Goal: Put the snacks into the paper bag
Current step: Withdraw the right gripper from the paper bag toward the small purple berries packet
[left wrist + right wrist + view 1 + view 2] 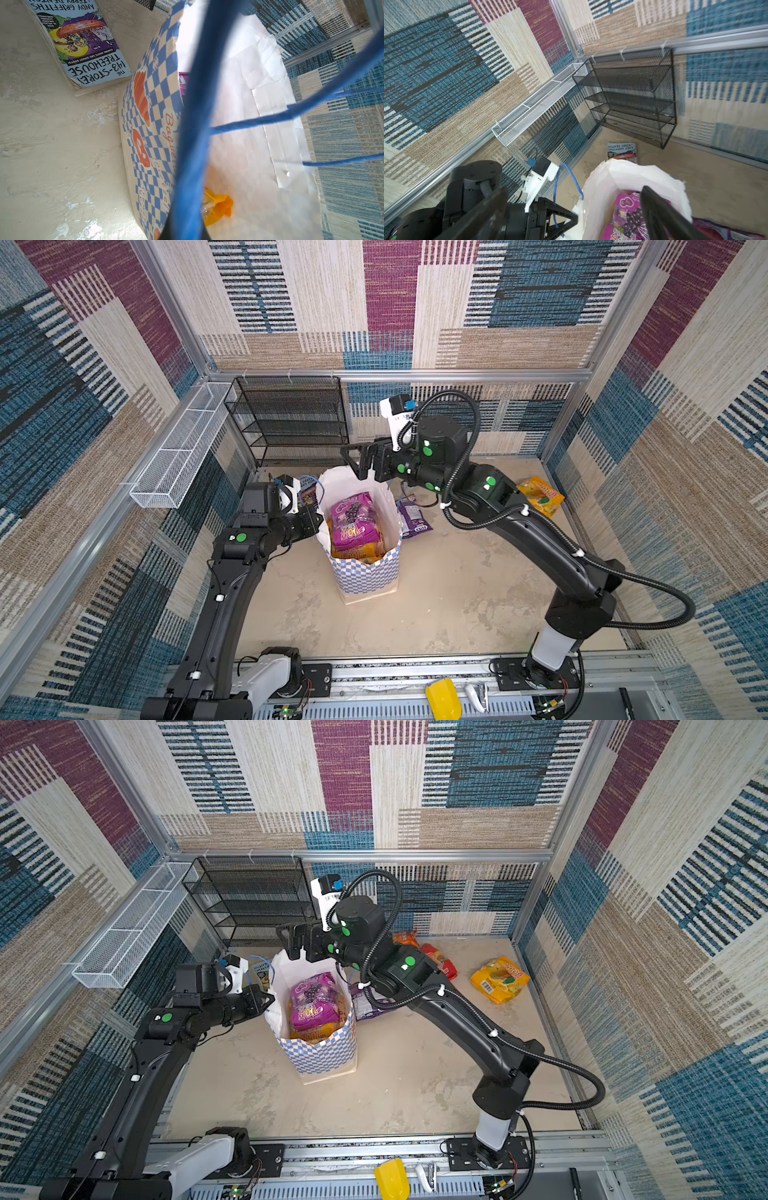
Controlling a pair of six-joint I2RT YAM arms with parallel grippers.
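The right gripper [356, 462] stands with its jaws wide and nothing between them, hanging over the far rim of the bag [365, 576]. Straight below, a pink packet [355, 520] lies on top inside the bag, over a yellowish lower packet [358, 551]. The left gripper [318, 522] is clamped tight at the bag's left rim. In the right wrist view its tips meet the white paper, though the blue cord [195, 124] may be pinched too; I cannot tell. So the task looks partly done: at least two snacks are in. Four are left on the floor: a purple packet [411, 518] just beside the bag, a yellow packet [540, 495] well apart on the right, and a red packet [440, 961] and an orange packet [405, 937] near the back wall. The book [83, 45] lies behind the bag. The right arm reaches across the middle with its wrist level and raised. The left arm rises from its base, wrist slanting down, pointing at the bag.
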